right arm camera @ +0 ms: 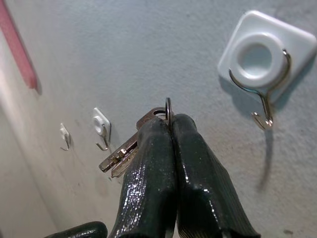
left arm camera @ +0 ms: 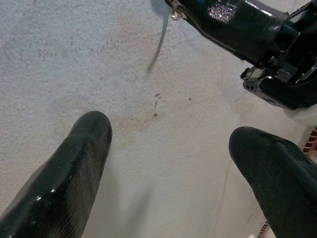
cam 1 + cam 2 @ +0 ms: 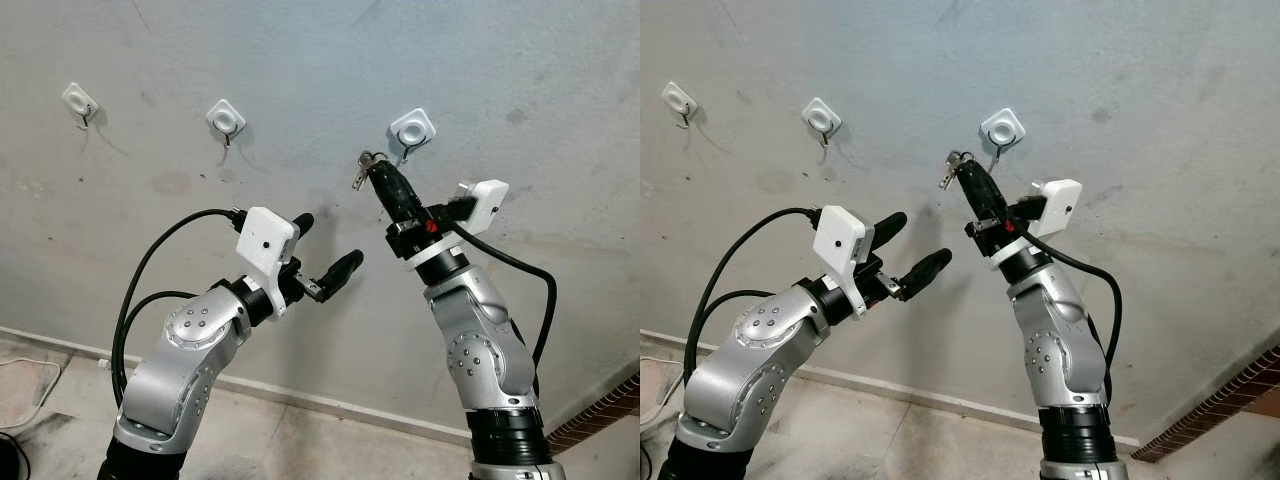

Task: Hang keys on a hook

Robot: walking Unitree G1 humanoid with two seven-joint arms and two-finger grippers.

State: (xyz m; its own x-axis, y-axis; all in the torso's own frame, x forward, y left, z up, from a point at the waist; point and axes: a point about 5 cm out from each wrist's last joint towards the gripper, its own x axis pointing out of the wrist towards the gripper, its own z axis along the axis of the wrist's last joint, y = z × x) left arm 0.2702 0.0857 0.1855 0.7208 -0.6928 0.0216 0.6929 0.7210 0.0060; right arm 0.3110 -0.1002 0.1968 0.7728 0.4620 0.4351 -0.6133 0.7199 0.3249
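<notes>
Right gripper [image 3: 372, 167] was clenched on the keys [image 1: 130, 148], ring pinched at the fingertips, blades dangling leftward. My target hook [image 3: 411, 130] sat just up-right of the tips, near but not touching, its wire opening upward. Right arm reached steeply up at the wall. Left gripper [image 3: 330, 245] idled lower, fingers spread, holding nothing.

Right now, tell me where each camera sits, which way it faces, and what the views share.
Left eye view: on the head, facing the wall with three hooks; both arms show.
Right eye view: same head, same scene.
Left wrist view: along the open left gripper toward the wall.
Right wrist view: along the right gripper, jaws shut on the keys, beside the nearest hook.
Shared: all views show the keys.
</notes>
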